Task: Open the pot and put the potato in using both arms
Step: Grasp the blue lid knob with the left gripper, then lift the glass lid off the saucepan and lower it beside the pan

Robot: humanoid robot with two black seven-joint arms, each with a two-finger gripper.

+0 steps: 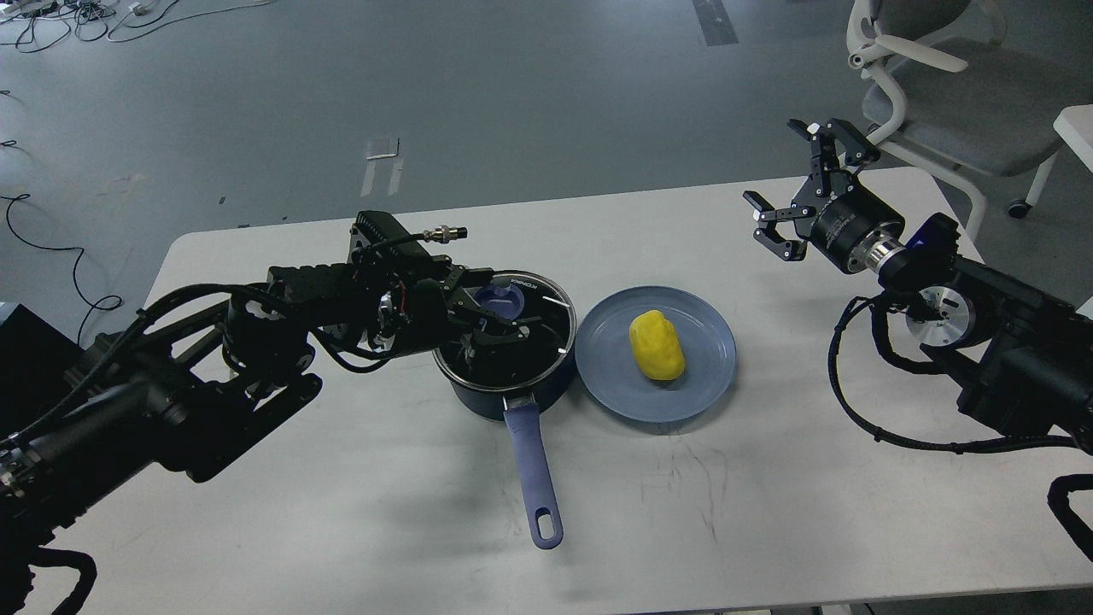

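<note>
1. On the table [341, 530], the pot [504, 389] is sitting, handle pointing toward the camera.
2. Left gripper [495, 318] is straddling the lid knob [499, 301]; grip unclear.
3. Right gripper [807, 184] is hanging spread.
4. Potato [656, 345] is lying on the plate [709, 376], long axis near-far.

A white surface [341, 512] with rounded corners stands on a grey floor [512, 94]. Beyond the right pincer [807, 188], a pale office chair [939, 85] on wheels waits near the surface's far corner. Black cables [51, 248] lie on the floor, far behind the left pincer [491, 320]. The light is even and soft.
</note>
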